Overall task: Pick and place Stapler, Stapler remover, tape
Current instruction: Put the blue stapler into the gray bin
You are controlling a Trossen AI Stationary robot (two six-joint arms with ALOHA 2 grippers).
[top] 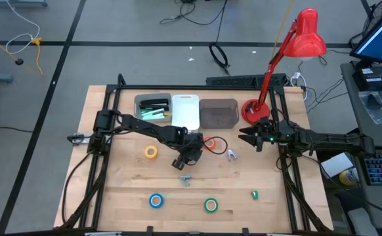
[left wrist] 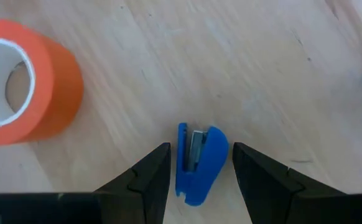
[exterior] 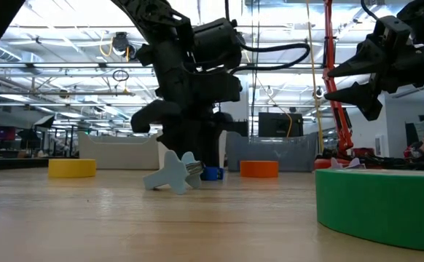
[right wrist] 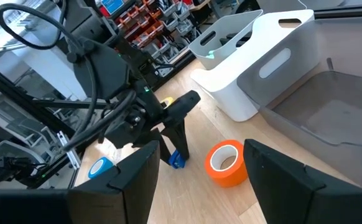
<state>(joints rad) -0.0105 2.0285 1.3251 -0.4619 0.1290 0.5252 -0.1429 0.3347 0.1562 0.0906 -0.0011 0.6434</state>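
My left gripper [left wrist: 199, 150] is open and low over the table's middle [top: 181, 161]. Its fingers stand on either side of a small blue piece with a silvery metal insert [left wrist: 197, 163], which lies flat on the wood, with narrow gaps showing. The orange tape [left wrist: 20, 91] lies flat just beside it. The yellow tape [top: 151, 152], blue tape [top: 155, 200] and green tape [top: 211, 205] lie flat farther off. A grey claw-shaped staple remover [exterior: 173, 173] lies near the table's middle. My right gripper [top: 249, 139] waits open, raised, at the table's right. I cannot make out the black stapler.
Three bins stand along the far edge: one holding dark and green items [top: 153, 107], a white one [top: 185, 109] and a grey one [top: 218, 113]. A red lamp's base [top: 251, 110] stands far right. A second small grey piece [top: 232, 155] and a small green item [top: 254, 194] lie loose.
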